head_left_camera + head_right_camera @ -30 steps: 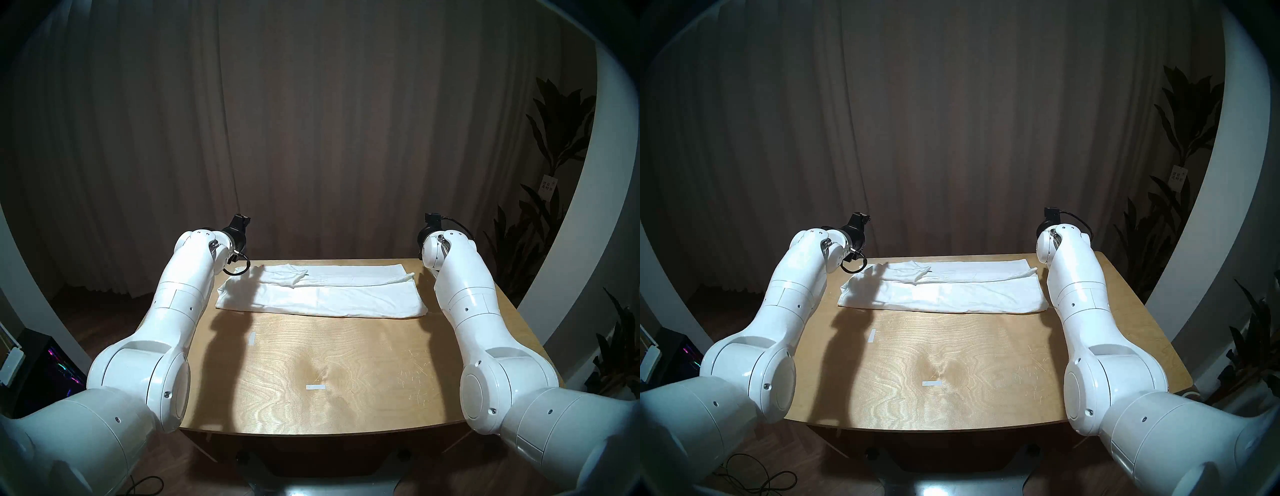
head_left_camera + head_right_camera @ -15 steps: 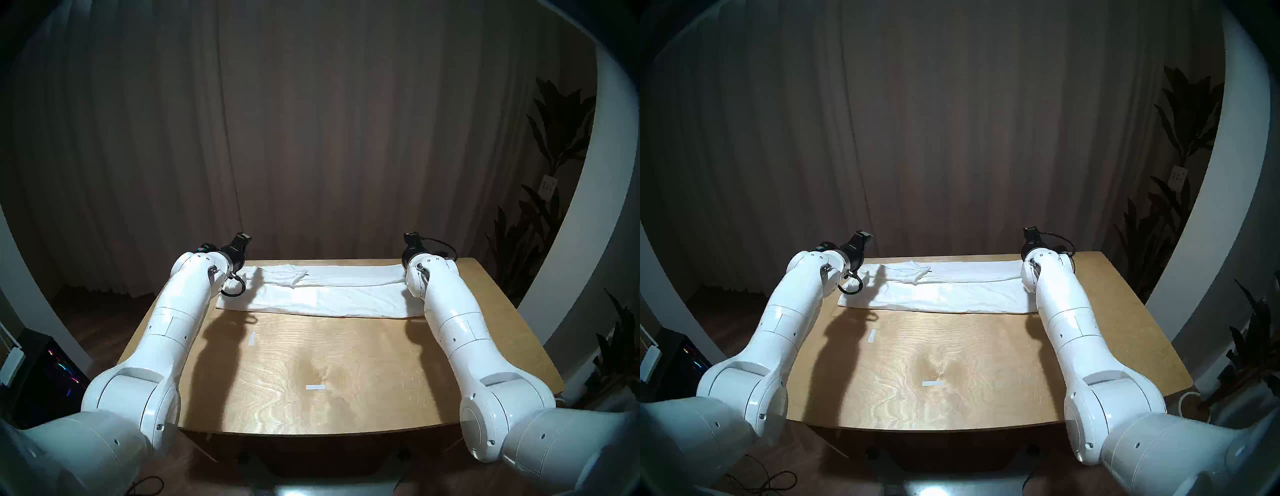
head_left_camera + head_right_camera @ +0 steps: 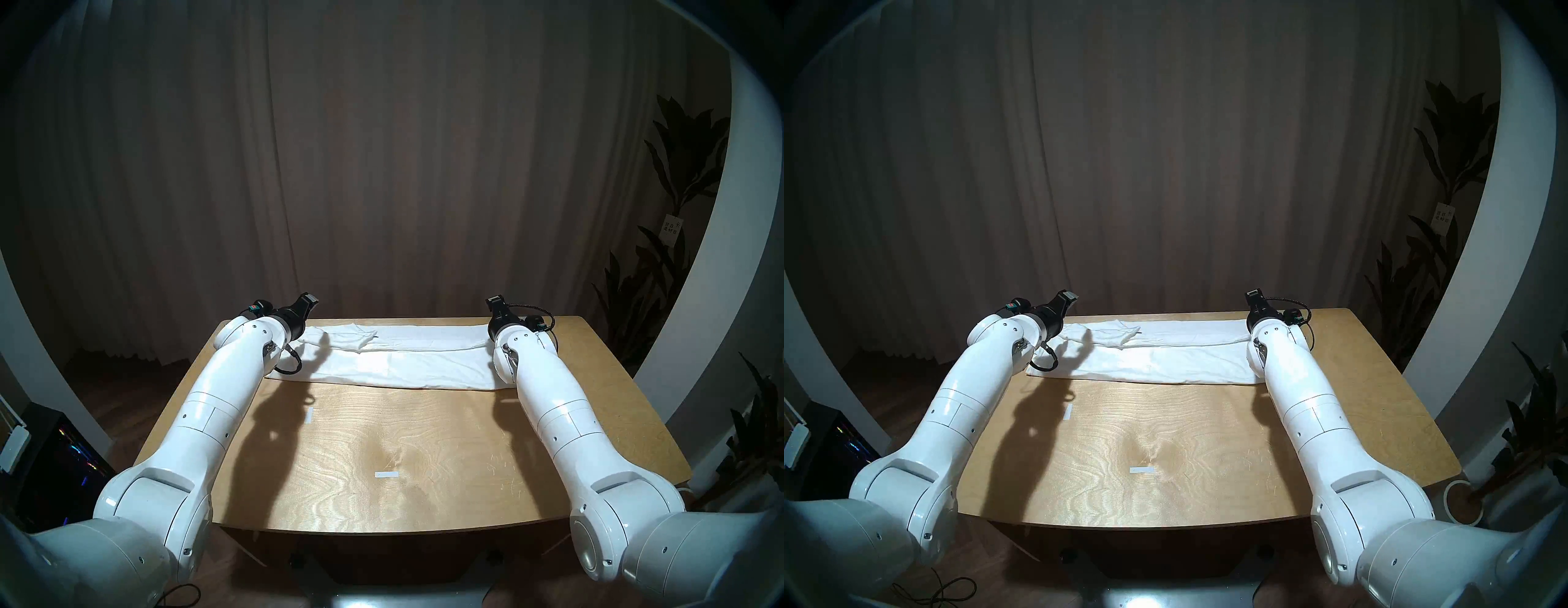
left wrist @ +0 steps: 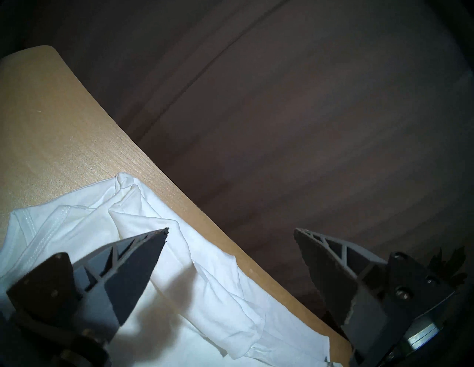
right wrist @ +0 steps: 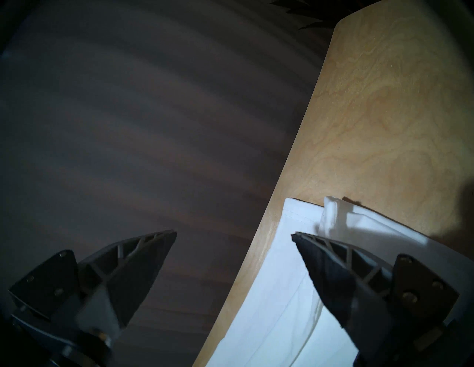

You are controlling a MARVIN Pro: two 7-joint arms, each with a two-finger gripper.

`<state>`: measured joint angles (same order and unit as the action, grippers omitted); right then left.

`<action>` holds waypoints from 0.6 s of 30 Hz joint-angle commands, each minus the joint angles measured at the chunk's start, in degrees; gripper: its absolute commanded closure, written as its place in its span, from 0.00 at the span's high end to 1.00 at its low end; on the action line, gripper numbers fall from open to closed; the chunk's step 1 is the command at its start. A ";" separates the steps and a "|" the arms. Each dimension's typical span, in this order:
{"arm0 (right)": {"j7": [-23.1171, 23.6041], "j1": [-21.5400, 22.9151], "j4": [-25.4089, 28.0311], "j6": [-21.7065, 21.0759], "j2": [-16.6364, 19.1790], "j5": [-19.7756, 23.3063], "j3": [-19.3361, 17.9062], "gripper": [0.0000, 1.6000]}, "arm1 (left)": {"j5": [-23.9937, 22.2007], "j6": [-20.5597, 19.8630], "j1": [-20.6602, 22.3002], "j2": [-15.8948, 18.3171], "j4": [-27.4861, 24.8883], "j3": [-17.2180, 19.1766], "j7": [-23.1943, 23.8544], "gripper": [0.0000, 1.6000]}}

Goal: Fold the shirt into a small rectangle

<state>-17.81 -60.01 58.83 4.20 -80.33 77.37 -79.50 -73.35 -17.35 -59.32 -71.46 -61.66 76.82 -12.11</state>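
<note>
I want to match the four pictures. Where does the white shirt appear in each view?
Head stereo left: the shirt lies as a long band across the table's far part, between the arms.
Head stereo right: the same, slightly more to the left.
Left wrist: lower left, under the left pincer.
Right wrist: lower right.
Shared landmark: the table's far edge, beside the shirt.

Bare table (image 3: 424, 446) before shirt (image 3: 403, 365), two tape strips (image 3: 387, 474)

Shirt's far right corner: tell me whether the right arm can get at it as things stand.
Probably yes. The right gripper is open and sits right at the shirt corner near the table edge, with nothing lying between; one finger already overlaps the cloth in the wrist view.
</note>
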 commanded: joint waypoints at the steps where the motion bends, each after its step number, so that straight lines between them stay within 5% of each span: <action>1: 1.74 -0.72 2.80 0.93 1.78 -2.57 1.37 1.00 | 2.40 1.76 -1.10 2.79 -4.98 -0.17 0.70 1.00; 18: 4.22 -4.08 6.15 3.55 6.62 -8.45 4.29 1.00 | 2.65 5.11 -9.68 6.58 -14.83 4.45 1.40 1.00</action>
<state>-15.08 -63.88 62.34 6.47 -75.92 71.03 -75.56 -70.02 -13.73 -66.23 -66.51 -72.23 79.11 -11.38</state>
